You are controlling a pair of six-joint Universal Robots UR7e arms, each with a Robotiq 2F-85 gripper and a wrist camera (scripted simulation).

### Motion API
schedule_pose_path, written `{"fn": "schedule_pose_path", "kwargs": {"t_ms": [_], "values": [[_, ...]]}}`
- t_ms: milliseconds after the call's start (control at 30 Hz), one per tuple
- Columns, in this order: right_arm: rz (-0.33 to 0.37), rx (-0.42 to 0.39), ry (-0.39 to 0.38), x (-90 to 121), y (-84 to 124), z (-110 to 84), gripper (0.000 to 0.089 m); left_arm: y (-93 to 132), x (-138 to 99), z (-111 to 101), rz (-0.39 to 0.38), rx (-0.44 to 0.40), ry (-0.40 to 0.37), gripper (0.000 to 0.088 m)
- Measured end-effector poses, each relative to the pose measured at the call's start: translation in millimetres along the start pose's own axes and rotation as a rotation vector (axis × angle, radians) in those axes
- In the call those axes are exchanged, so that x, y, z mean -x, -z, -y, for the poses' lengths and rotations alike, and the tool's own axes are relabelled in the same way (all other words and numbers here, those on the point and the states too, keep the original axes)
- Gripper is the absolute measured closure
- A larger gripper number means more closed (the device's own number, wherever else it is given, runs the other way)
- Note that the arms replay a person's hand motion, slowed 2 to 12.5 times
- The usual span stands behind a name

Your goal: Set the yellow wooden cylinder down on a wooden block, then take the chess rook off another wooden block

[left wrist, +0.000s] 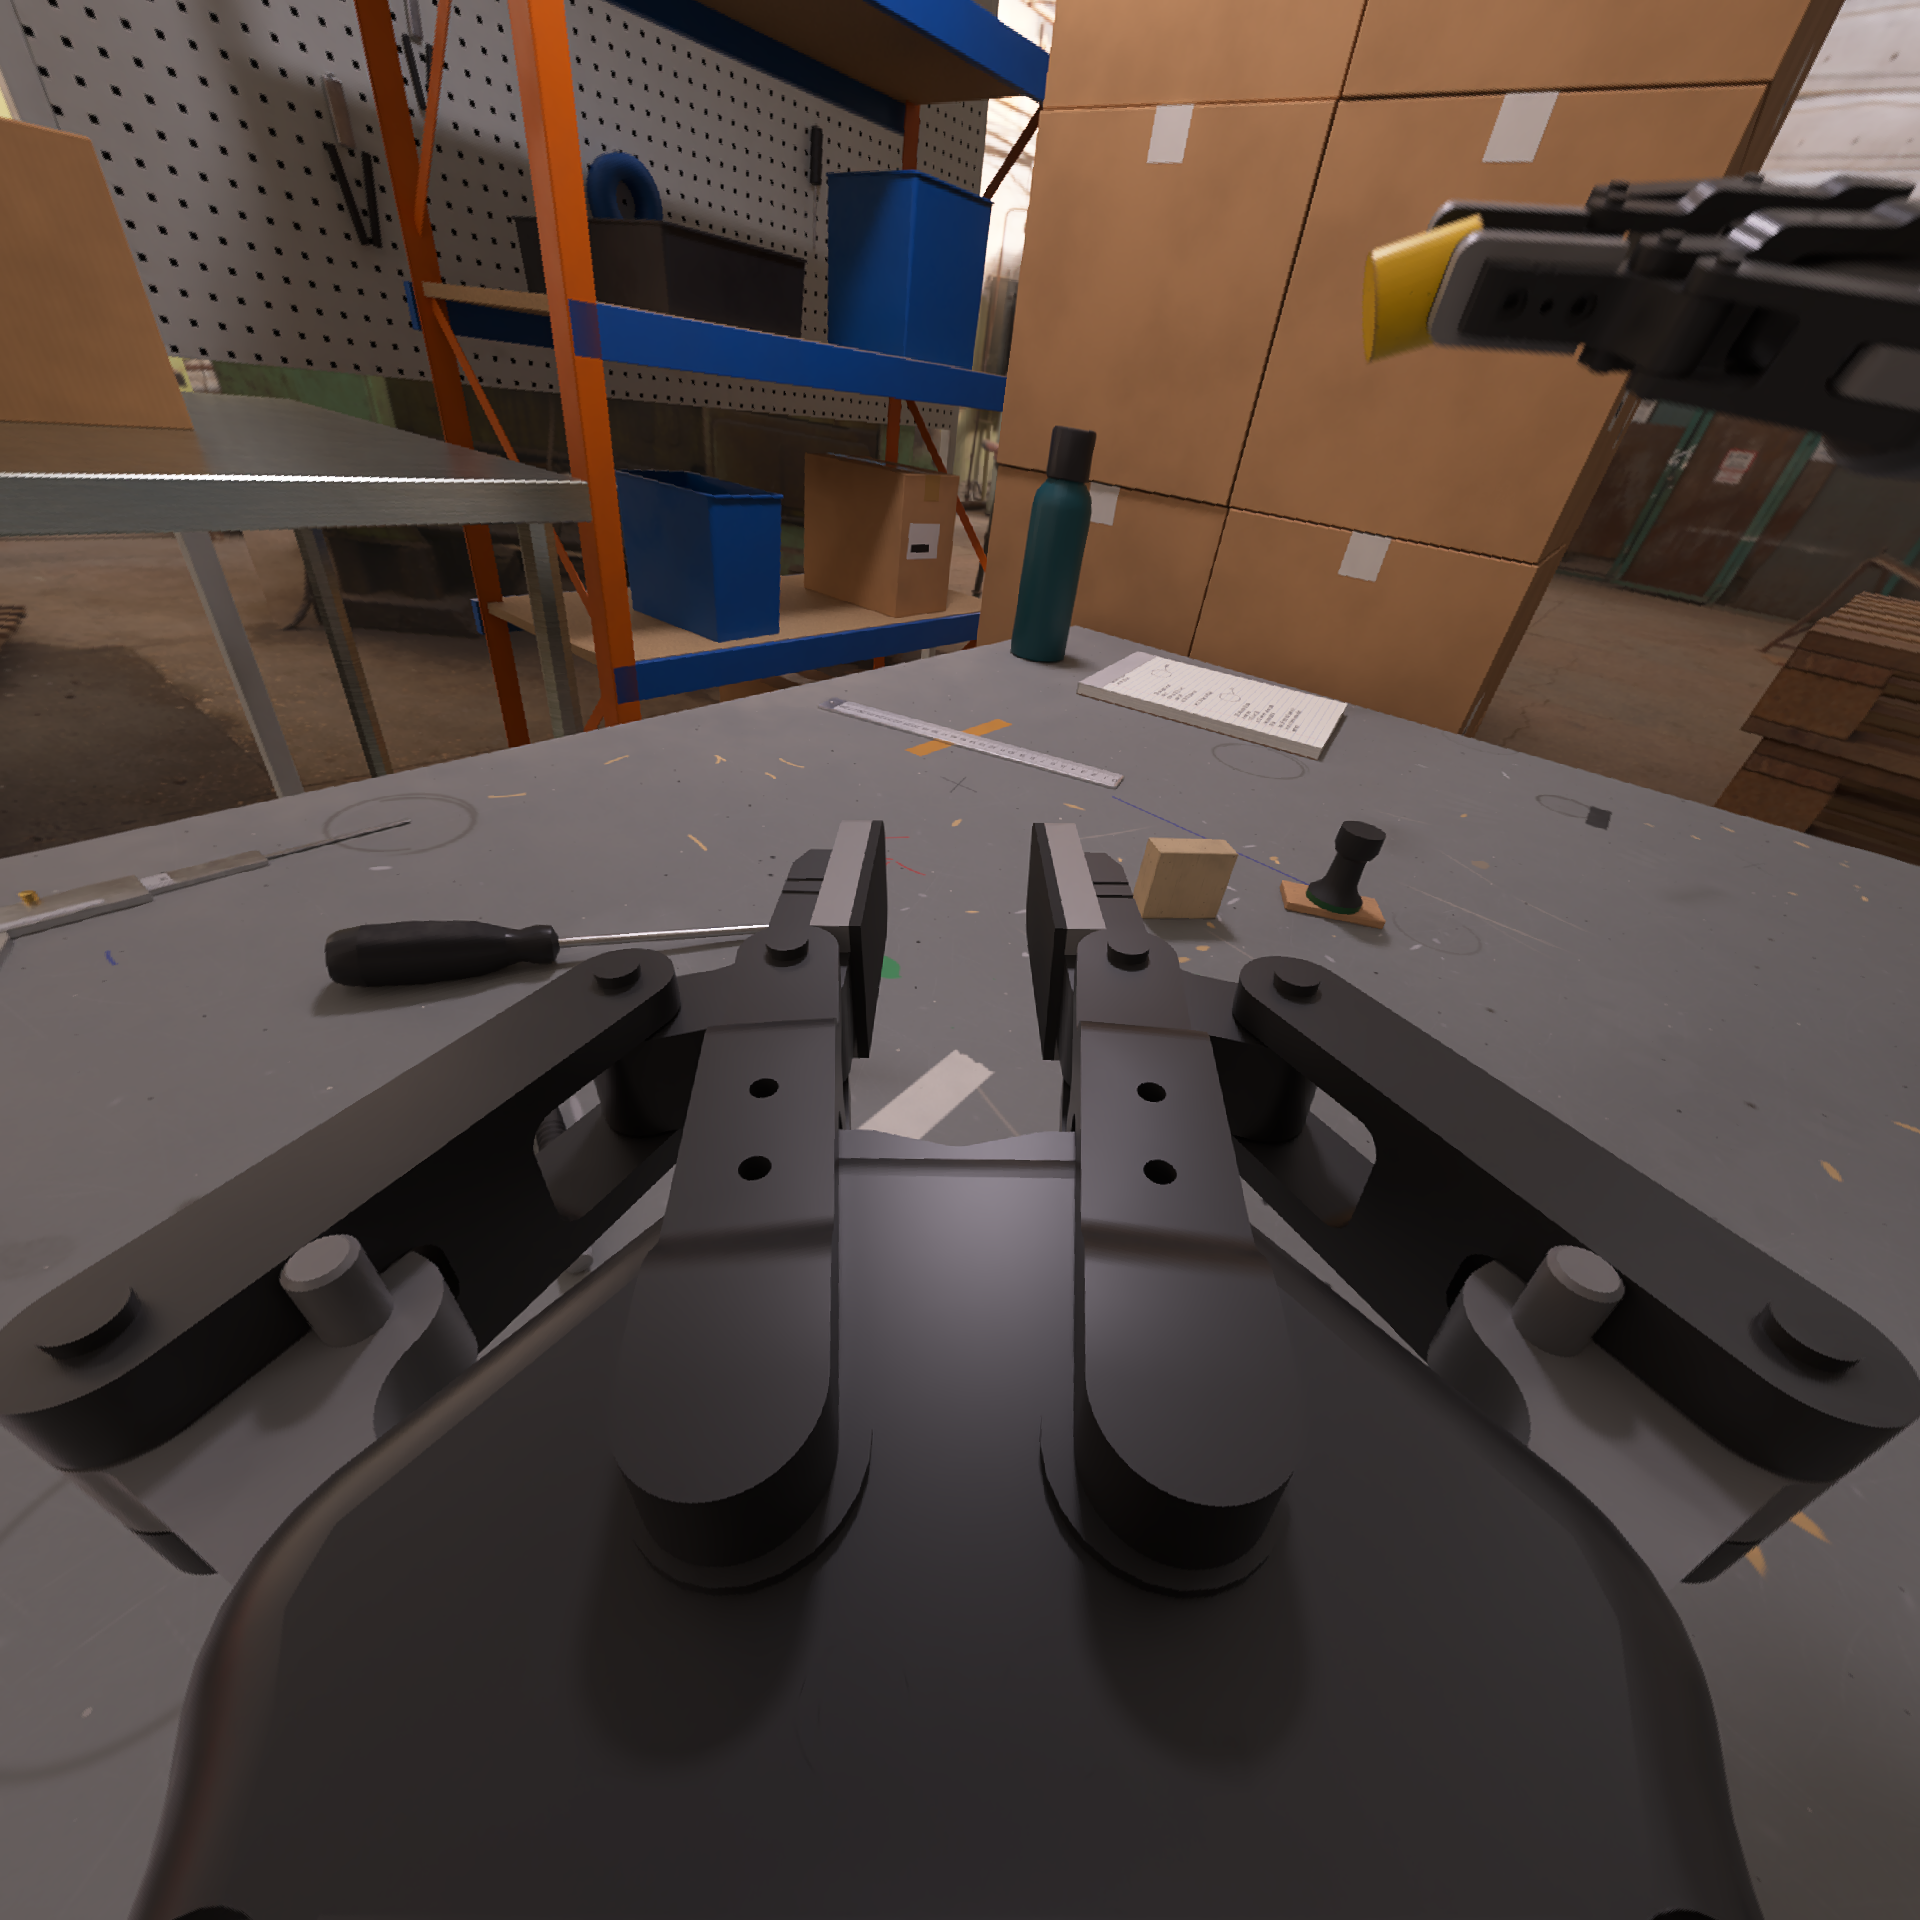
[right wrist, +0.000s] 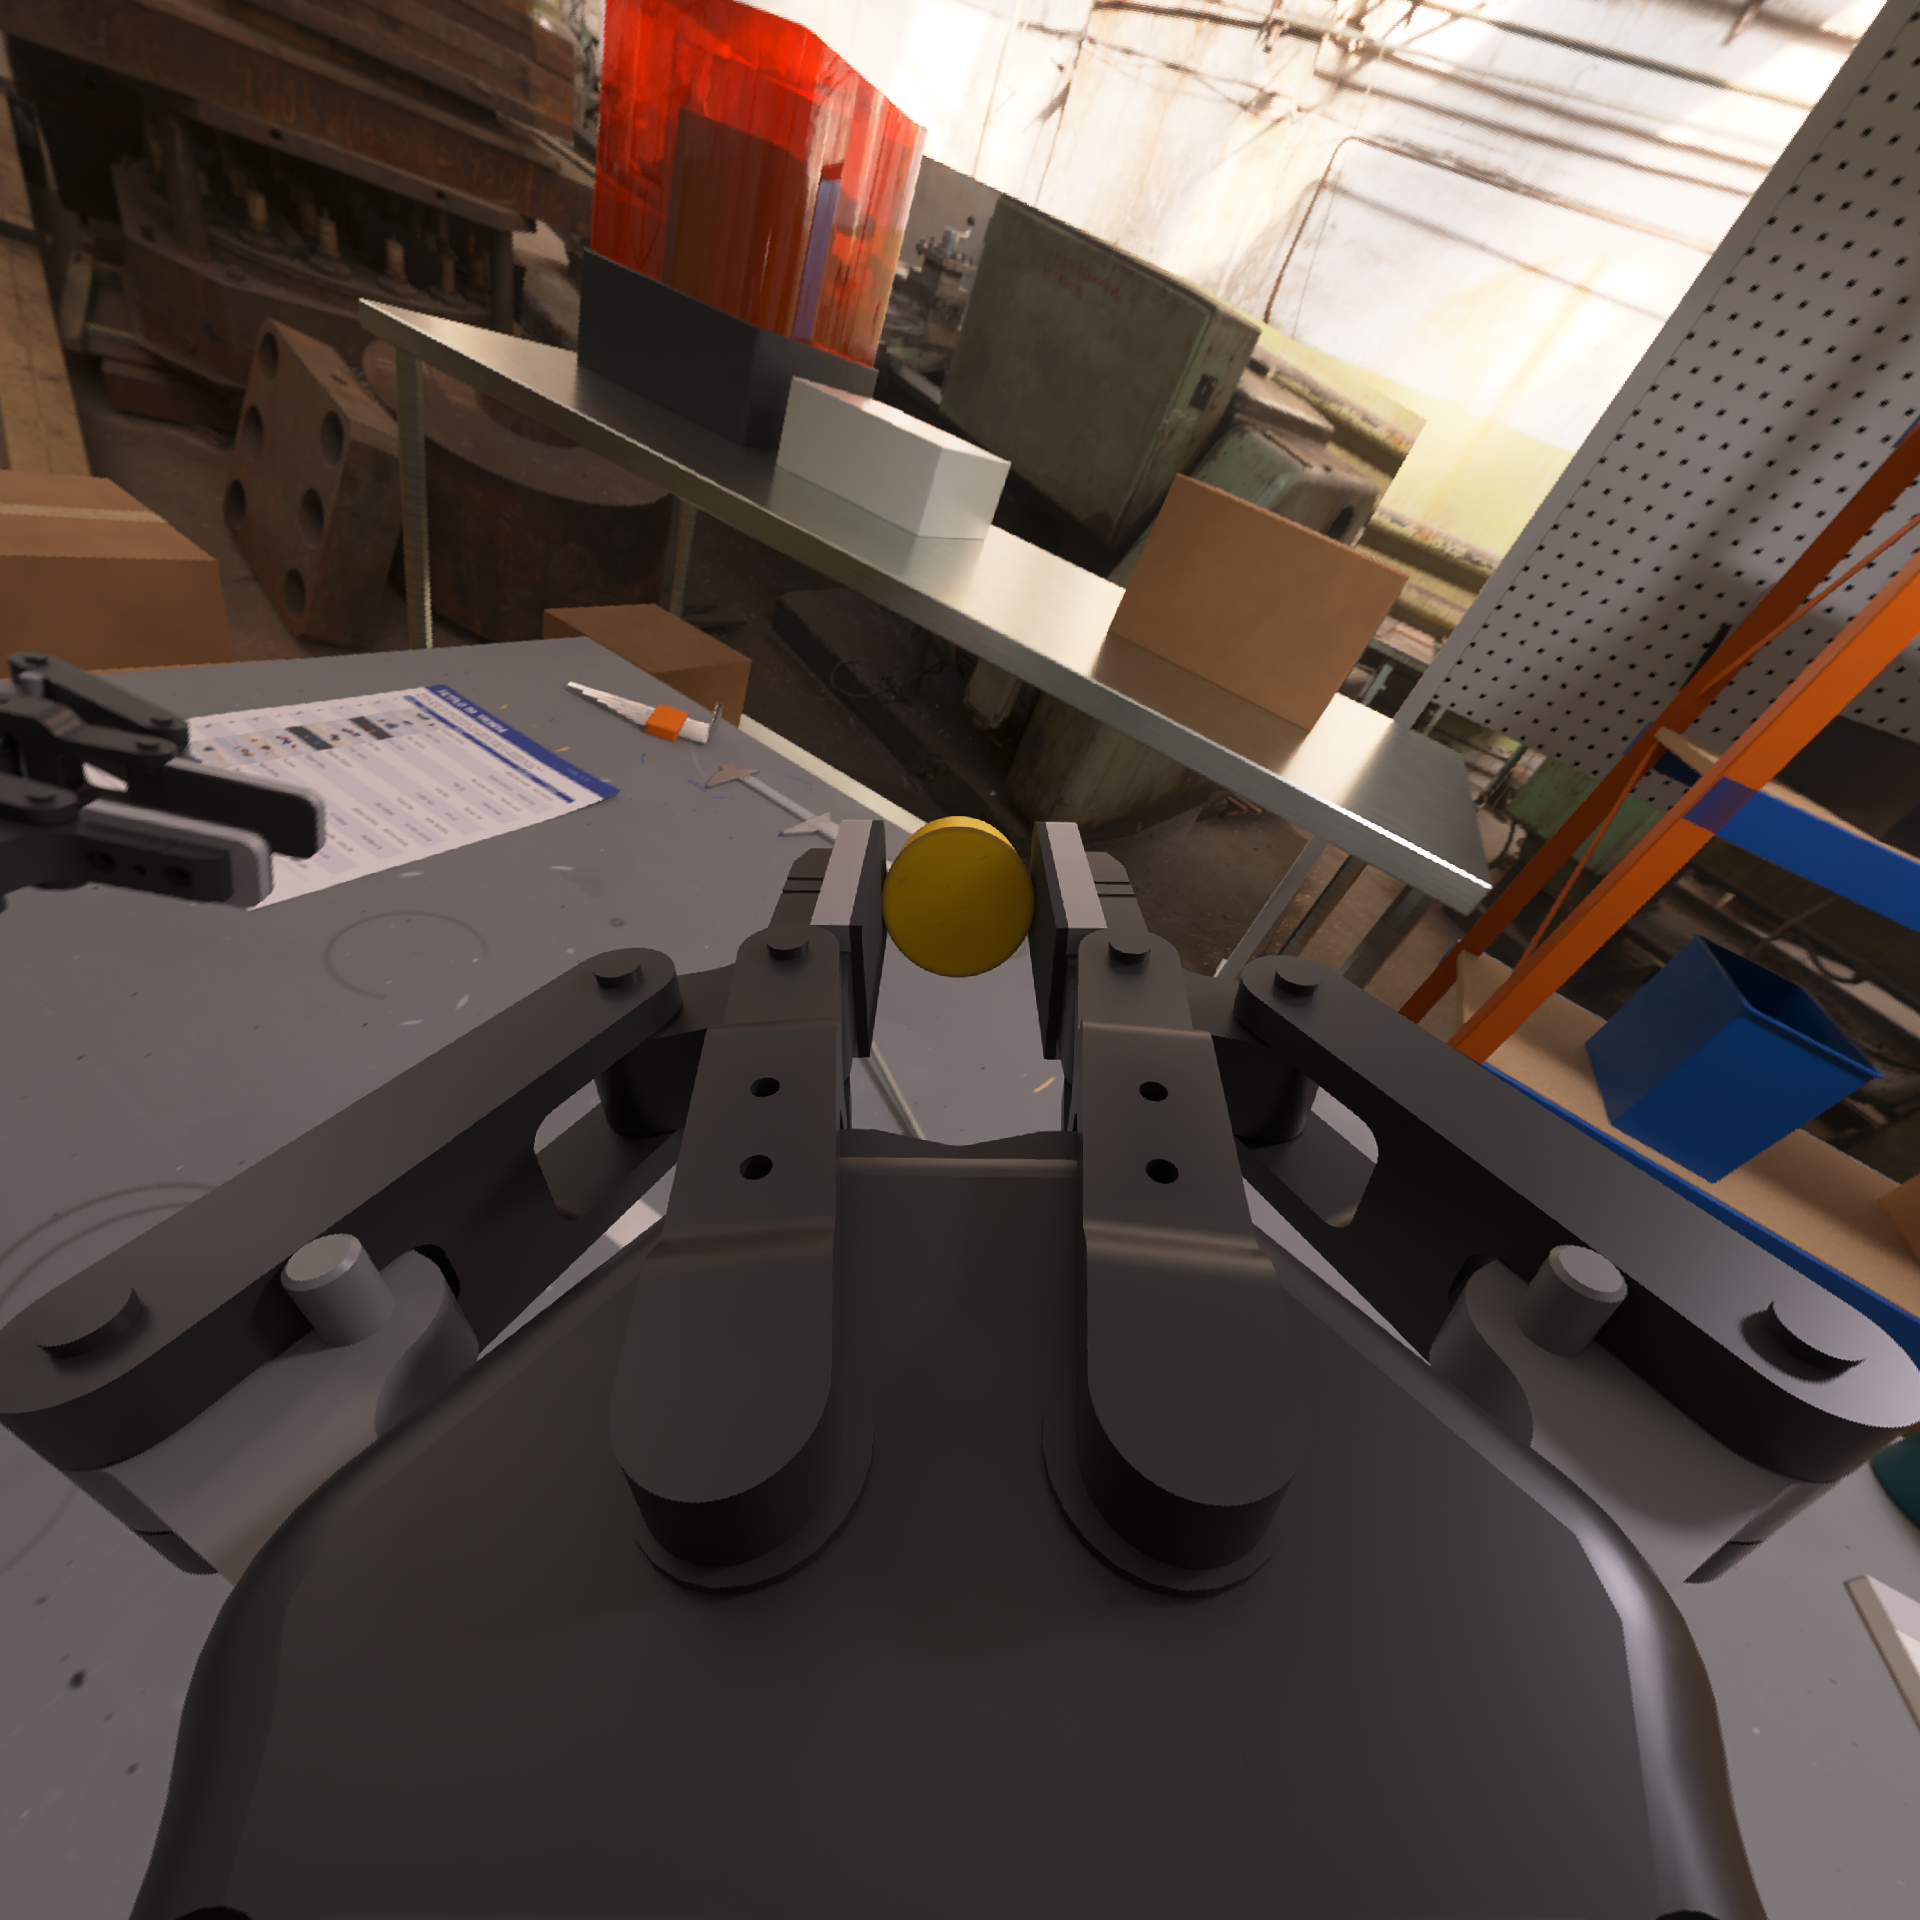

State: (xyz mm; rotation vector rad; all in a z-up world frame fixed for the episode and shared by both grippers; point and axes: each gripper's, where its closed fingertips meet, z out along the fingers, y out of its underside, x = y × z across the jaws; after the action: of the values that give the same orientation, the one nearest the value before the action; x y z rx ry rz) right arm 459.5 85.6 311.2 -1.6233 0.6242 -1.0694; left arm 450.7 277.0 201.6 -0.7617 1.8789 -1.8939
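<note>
Right wrist view, yellow cylinder [right wrist: 956, 896] clamped between right pincer [right wrist: 958, 883] pads

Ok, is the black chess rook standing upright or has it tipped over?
Upright. The black chess rook stands on its wide base on the thin flat wooden block, crown on top, beside the pale wooden cube.

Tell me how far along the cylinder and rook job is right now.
Done: the right gripper has the yellow cylinder clamped, held in the air. In hand: carrying it; it is not on a block yet. Left: set it on the pale cube block, then lift the rook off its flat block. The left gripper is open and empty.
</note>
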Motion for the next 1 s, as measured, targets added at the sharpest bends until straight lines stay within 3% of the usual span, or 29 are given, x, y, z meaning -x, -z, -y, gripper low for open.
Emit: {"fn": "schedule_pose_path", "kwargs": {"t_ms": [633, 1000], "values": [[-0.189, -0.058, 0.074, -106.9, 16.9, 61.5, 0.0644, -4.0, 0.7, -13.3, -0.008, 0.031, 0.018, 0.0658], [-0.328, -0.049, 0.160, -161.6, 34.0, 77.3, 0.0644, -7.9, -2.2, -25.8, -0.018, 0.067, 0.018, 0.0664]]}}
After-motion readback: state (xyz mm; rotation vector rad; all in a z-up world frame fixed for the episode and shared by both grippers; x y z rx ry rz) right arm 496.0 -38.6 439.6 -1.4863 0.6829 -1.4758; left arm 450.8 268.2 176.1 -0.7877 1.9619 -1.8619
